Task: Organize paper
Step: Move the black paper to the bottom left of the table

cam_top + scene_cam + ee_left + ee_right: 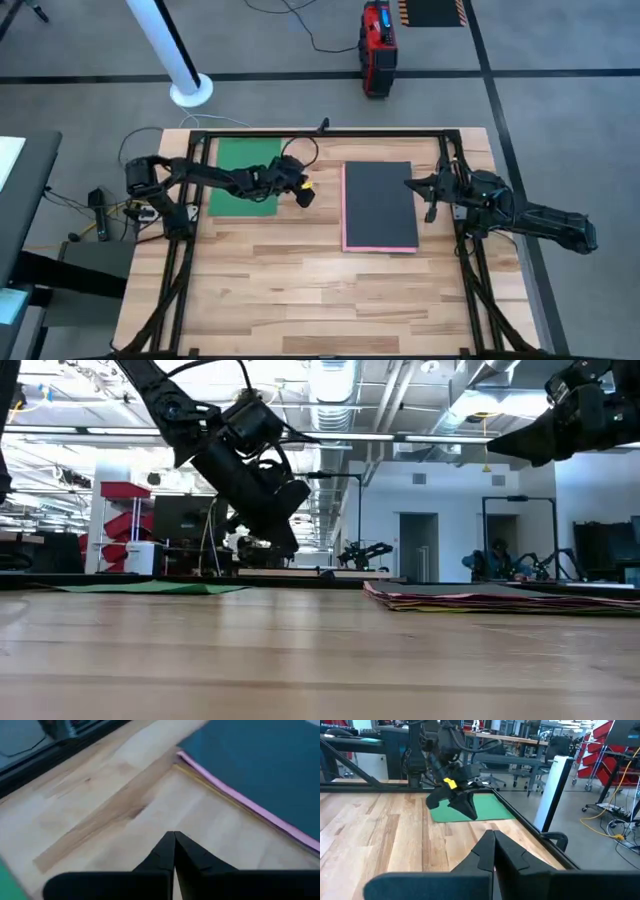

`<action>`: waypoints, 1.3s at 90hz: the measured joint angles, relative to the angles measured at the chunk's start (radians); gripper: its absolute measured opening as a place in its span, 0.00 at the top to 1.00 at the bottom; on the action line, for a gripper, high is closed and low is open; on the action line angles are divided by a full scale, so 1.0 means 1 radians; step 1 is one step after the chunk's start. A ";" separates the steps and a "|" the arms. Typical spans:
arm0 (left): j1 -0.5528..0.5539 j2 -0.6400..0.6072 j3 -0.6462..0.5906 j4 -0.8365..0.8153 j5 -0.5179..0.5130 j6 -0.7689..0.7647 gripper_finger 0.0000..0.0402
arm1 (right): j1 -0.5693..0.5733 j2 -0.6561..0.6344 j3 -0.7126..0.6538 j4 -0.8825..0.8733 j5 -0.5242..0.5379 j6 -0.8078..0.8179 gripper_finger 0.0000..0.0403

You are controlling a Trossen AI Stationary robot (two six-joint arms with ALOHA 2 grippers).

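A single green sheet (240, 180) lies flat at the table's far left. To its right sits a stack of paper (380, 205) with a dark grey sheet on top and a pink edge (240, 800) showing below it. My left gripper (306, 198) hangs shut above the bare wood between the green sheet and the stack, holding nothing. My right gripper (415, 186) is shut and raised just off the stack's right edge, high above the table in the low view (510, 445).
A black frame (320, 133) runs along the table's far edge and down both sides. The near half of the tabletop (320, 290) is bare wood. A white pole base (190, 90) and a red device (378, 50) stand on the floor beyond the table.
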 joint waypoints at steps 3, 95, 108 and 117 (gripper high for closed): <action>-0.006 0.000 0.000 0.000 0.000 0.003 1.00 | 0.000 0.000 0.000 0.000 0.000 0.000 1.00; -0.029 0.005 0.000 0.003 -0.008 0.004 1.00 | -0.014 0.197 0.000 0.016 0.083 0.018 1.00; -0.025 0.006 0.000 -0.011 -0.010 0.004 1.00 | -0.065 0.300 0.000 0.068 0.147 0.061 1.00; -0.025 0.006 0.000 -0.014 -0.012 0.010 1.00 | -0.122 0.359 0.000 0.085 0.163 0.107 1.00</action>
